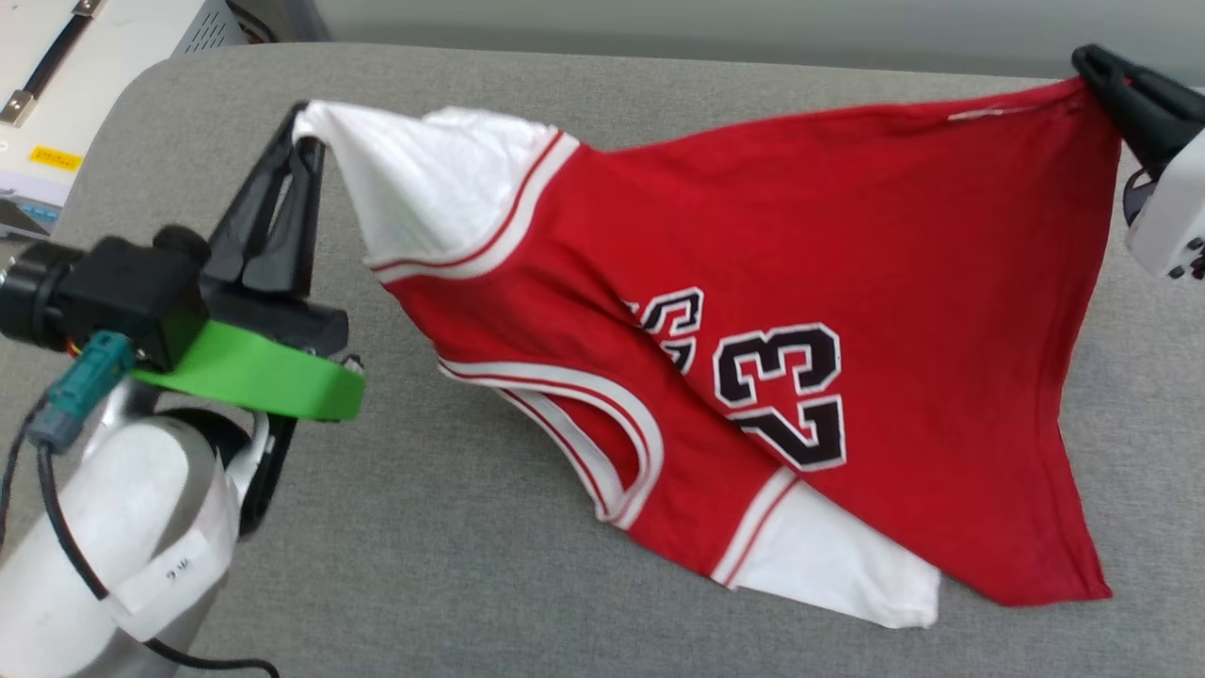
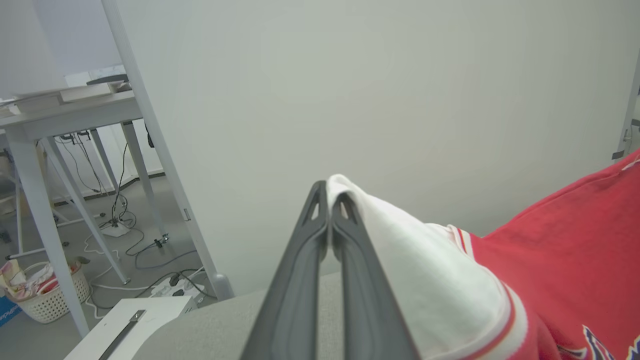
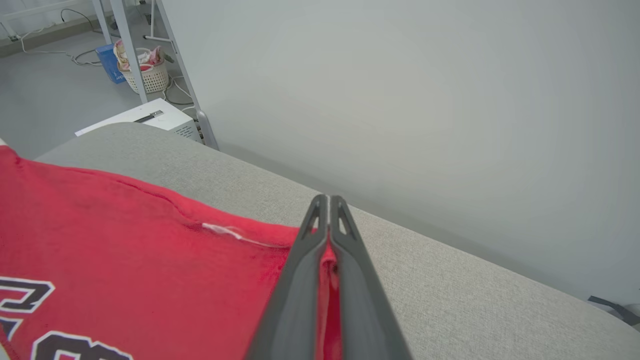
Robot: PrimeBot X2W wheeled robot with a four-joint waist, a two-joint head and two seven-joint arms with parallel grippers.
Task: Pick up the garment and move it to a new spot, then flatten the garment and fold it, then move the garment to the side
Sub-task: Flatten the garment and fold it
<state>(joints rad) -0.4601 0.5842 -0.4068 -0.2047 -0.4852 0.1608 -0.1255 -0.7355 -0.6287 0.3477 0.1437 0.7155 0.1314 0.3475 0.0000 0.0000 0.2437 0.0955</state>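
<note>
**STATUS: SHIRT LIFTED BY TWO PTS, NOT YET FLAT**

Grip state:
- L gripper (image 1: pixel 303 122): fingers together, clamped on tip of white sleeve (image 1: pixel 424 188), near far-left corner of grey pad (image 1: pixel 424 565).
- R gripper (image 1: pixel 1090 68): fingers together, clamped on red edge of shirt (image 1: pixel 894 235), near far-right edge of pad.

Shirt position: hangs stretched btw both grippers, number side up. Top edge is raised. Lower part, incl. second white sleeve (image 1: pixel 838 574), lies on pad toward near edge, right of centre. Body is creased and partly doubled over at neck.

Progress (est.):
1. Pick-up: done.
2. Move to new spot: appears in hand; cannot confirm final spot.
3. Flatten: not done.
4. Fold: not done.
5. Move to side: not done.
</note>
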